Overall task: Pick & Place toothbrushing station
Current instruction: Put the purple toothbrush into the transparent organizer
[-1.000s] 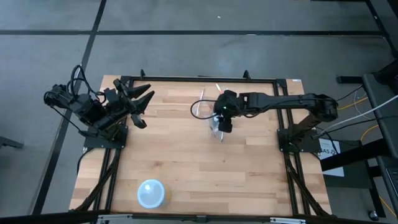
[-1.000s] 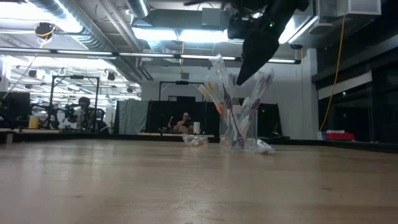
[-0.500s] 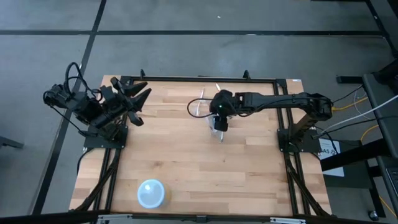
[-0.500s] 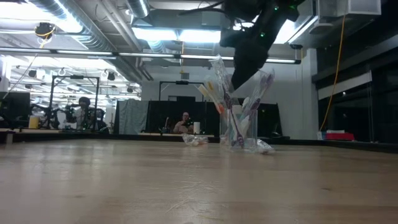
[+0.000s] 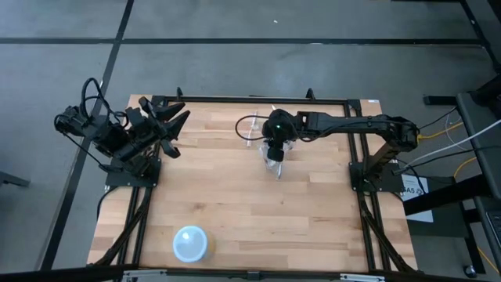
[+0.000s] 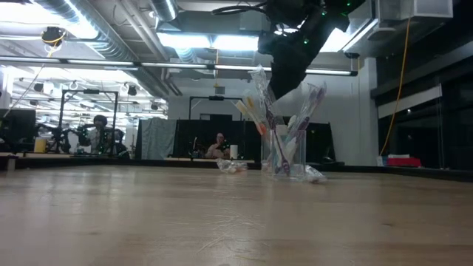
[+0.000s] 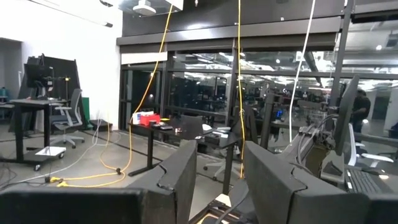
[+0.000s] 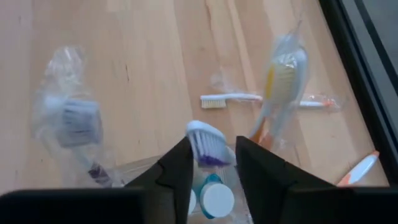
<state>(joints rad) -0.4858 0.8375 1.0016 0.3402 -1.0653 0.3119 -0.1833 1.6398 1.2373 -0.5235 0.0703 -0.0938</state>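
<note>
A small clear cup [image 6: 289, 154] stands upright on the wooden table, right of centre toward the far edge, and holds several wrapped white toothbrushes [image 6: 260, 100] and a teal tube [image 8: 214, 198]. My right gripper [image 5: 274, 146] hangs over the cup, open and pointing down. Its fingers stand on either side of a white and purple brush head [image 8: 208, 144]. Two more wrapped brushes lean out of the cup, one [image 8: 73, 119] on one side and one [image 8: 283, 84] on the other. My left gripper [image 5: 171, 123] is open and empty at the table's far left. My right gripper comes from above, pointing down, with one finger [image 8: 177, 169] on each side of the purple brush head that sticks up out of the cup. I cannot tell whether the fingers touch it.
Loose toothbrushes lie on the table beyond the cup, one [image 8: 233, 98] close to it and others [image 5: 249, 129] toward the far edge. A pale blue round bowl [image 5: 190, 243] sits near the front left. Black frame rails [image 5: 250, 99] edge the table.
My right gripper has moved a little toward the table's left and far edges, ending directly over the cup of brushes. The cup and brushes have stayed where they were.
</note>
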